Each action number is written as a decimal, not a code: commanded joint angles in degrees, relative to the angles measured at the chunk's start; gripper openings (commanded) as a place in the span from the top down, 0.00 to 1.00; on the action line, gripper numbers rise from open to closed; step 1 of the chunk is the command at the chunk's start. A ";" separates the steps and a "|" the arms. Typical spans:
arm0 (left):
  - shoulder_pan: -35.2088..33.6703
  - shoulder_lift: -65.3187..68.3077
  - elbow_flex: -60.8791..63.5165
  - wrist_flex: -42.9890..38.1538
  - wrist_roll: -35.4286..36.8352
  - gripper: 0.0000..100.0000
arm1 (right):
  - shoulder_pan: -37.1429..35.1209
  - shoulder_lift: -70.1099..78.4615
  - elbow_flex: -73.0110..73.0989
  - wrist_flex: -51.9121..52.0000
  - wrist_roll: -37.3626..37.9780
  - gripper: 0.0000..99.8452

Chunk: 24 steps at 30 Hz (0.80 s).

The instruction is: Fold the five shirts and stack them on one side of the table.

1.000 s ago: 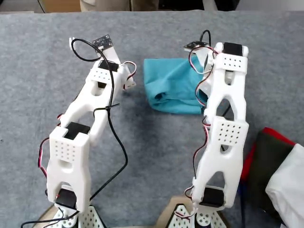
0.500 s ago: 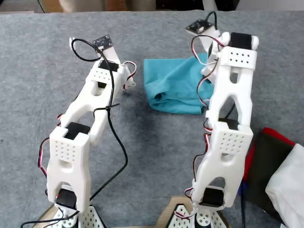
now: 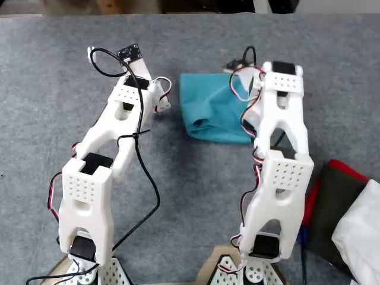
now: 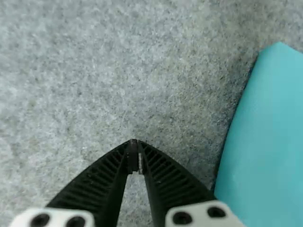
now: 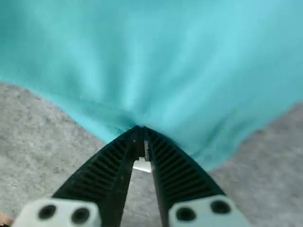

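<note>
**Surroundings.** Table (image 3: 47,71) covered in grey felt. At its near right edge lies a stack of folded garments: a red one (image 3: 343,168) at the bottom, a dark one (image 3: 332,202) over it, and a white one (image 3: 359,231) on top. It lies well apart from the teal shirt (image 3: 211,116). A black cable (image 3: 148,178) loops loose along the left arm (image 3: 113,130).

**Obstructions.** In the high view the right arm (image 3: 279,148) lies across the teal shirt's right edge and hides that side.

**Left gripper** (image 4: 133,158). Jaws closed tip to tip on nothing, over bare felt just beside the shirt's left edge (image 4: 265,142).

**Right gripper** (image 5: 140,142). Jaws pinched together at the shirt's border, where the cloth (image 5: 165,61) puckers in towards the tips (creases fan out from that point).

**Teal shirt.** Lies at the far middle of the table, between the two arms. Roughly folded into a squarish bundle. The top face is fairly smooth, and the near edge is rumpled into a thick roll with an open fold.
</note>
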 commanded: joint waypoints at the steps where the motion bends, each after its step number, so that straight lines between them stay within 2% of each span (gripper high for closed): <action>1: 0.35 -0.57 -2.20 -1.05 -0.35 0.98 | 0.04 -5.93 5.41 -3.87 0.53 0.99; 6: 1.14 -1.10 -5.63 0.70 -1.49 0.98 | 0.57 -13.41 5.76 -5.71 0.62 0.99; 9: 3.34 -1.10 -14.51 5.19 -1.49 0.98 | 1.54 -19.74 1.89 -5.36 0.53 0.99; 13: 9.58 -0.40 -28.84 13.36 -1.23 0.98 | 2.42 -24.13 -3.30 -8.26 0.88 0.99; 17: 16.00 2.15 -32.18 14.24 1.49 0.98 | 2.68 -21.67 -4.79 -15.38 0.88 0.99; 20: 17.67 6.02 -30.07 14.07 6.33 0.98 | 2.68 -16.31 -4.53 -22.59 0.35 0.99; 22: 18.20 9.98 -28.48 14.07 12.66 0.98 | 2.86 -11.30 -4.70 -27.78 -1.32 0.99; 24: 19.43 13.49 -28.57 13.89 13.80 0.98 | 2.86 -6.29 -5.41 -31.12 -1.49 0.99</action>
